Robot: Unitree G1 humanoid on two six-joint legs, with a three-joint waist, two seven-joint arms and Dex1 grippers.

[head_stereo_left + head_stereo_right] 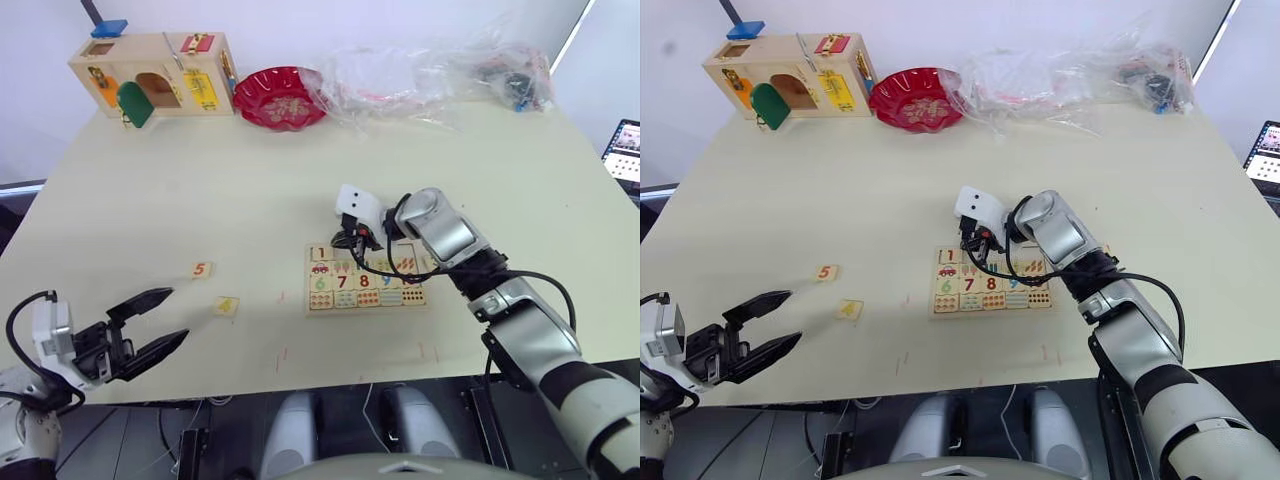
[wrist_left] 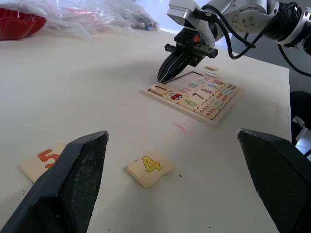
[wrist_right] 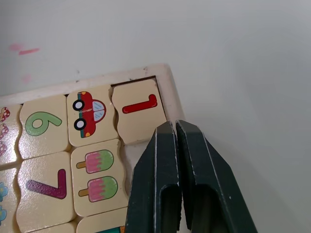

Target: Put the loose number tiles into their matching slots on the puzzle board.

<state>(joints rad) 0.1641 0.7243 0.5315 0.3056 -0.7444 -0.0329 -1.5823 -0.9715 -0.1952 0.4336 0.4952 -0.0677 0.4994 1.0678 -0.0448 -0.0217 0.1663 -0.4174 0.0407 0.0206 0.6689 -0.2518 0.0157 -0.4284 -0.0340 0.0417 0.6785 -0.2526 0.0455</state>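
The puzzle board lies at the table's front middle. The red 1 tile sits in its corner slot, slightly askew. My right gripper is shut and empty, tips down just over the bare slot beside that tile. Loose on the table left of the board are the 5 tile and the yellow 4 tile. My left gripper hovers open near the front left edge, a short way from the 4 tile. Two small pale tiles lie past the board; their digits are unreadable.
A wooden latch box stands at the back left, with a red bowl next to it and crumpled clear plastic bags along the back. A laptop shows at the right edge.
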